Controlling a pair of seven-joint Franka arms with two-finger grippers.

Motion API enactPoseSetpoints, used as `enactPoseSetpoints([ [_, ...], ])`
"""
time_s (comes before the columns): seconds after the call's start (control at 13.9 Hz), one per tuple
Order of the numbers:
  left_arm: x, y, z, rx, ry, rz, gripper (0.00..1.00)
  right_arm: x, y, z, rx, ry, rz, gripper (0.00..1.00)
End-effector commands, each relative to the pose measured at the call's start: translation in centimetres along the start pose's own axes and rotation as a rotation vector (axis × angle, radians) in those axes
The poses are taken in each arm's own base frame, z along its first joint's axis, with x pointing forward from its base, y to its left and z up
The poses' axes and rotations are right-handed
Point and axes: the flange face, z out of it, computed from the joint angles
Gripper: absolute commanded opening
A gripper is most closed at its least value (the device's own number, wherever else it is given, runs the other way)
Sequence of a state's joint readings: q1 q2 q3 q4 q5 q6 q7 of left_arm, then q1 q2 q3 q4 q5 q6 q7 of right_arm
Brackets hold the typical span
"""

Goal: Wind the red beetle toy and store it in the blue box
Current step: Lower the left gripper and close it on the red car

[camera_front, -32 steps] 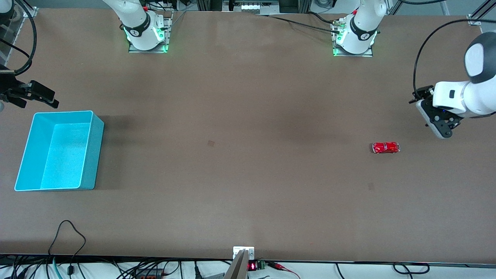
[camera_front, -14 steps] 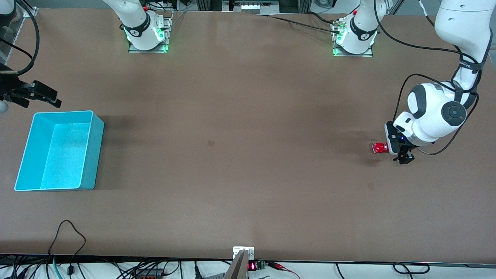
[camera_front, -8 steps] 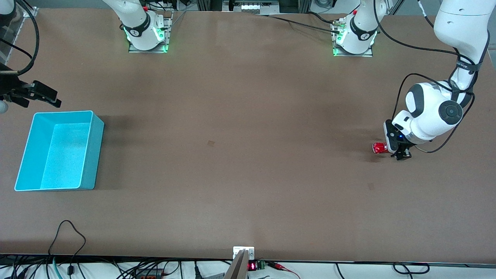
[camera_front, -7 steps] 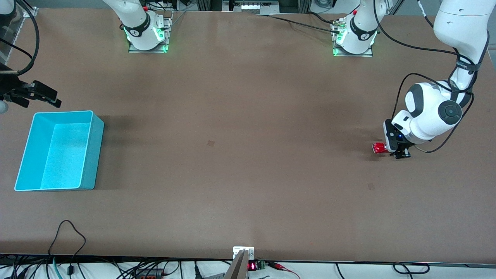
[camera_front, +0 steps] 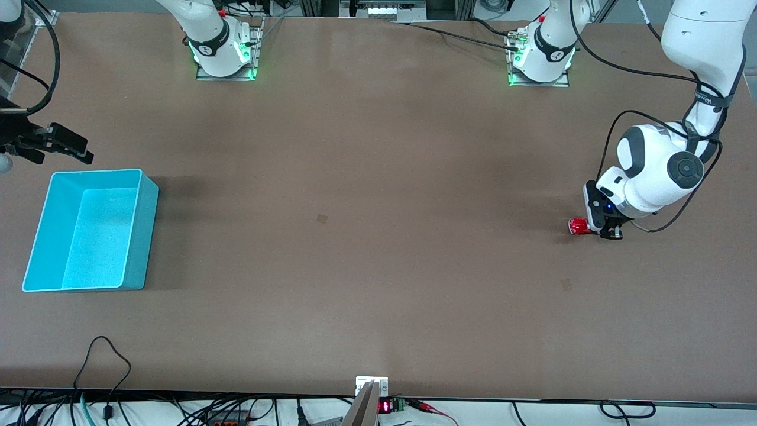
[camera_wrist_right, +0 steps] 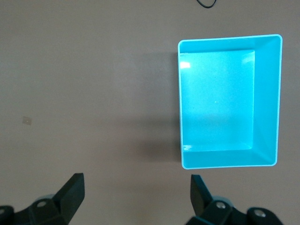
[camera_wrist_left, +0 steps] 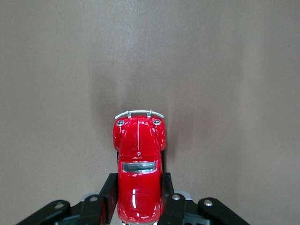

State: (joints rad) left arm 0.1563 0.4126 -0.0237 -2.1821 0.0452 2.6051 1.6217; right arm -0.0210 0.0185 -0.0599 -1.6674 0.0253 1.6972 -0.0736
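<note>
Item 1, blue box [camera_front: 89, 231]: empty, on the table [camera_front: 366, 248] at the right arm's end, its nearest wall closer to the front camera than any other item. Unmoved throughout.

Item 2, red beetle toy [camera_front: 578, 225]: on the table at the left arm's end, well apart from the box. Position unchanged.

Item 3, left claw [camera_front: 604, 228]: two seconds ago raised beside the toy; now down at table level, fingers [camera_wrist_left: 108, 190] pressed to both flanks of the toy's rear half. Judgement: grasp made; winding comes next.

Item 4, right claw [camera_front: 56, 142]: waiting, fingers spread wide, over the table just past the box's farthest wall.
</note>
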Motion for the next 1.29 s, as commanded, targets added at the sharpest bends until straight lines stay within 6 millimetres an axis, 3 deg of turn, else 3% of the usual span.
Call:
enactPoseSetpoints([
  [0.0, -0.2, 0.6, -0.6, 0.01, -0.003, 0.026, 0.31, -0.4, 0.0, -0.3, -0.012, -0.003, 0.013, 1.0],
  [0.43, -0.7, 0.7, 0.5, -0.012, -0.001, 0.041, 0.31, -0.4, -0.3, -0.3, -0.012, -0.002, 0.008, 1.0],
  [0.93, -5.1, 0.4, 1.9, -0.02, 0.003, 0.053, 0.33, -0.3, -0.3, -0.1, -0.013, -0.006, 0.006, 1.0],
  [1.22, -7.7, 0.3, 1.5, -0.007, 0.0, 0.1, 0.34, -0.3, -0.3, -0.2, -0.014, 0.0, 0.008, 1.0],
])
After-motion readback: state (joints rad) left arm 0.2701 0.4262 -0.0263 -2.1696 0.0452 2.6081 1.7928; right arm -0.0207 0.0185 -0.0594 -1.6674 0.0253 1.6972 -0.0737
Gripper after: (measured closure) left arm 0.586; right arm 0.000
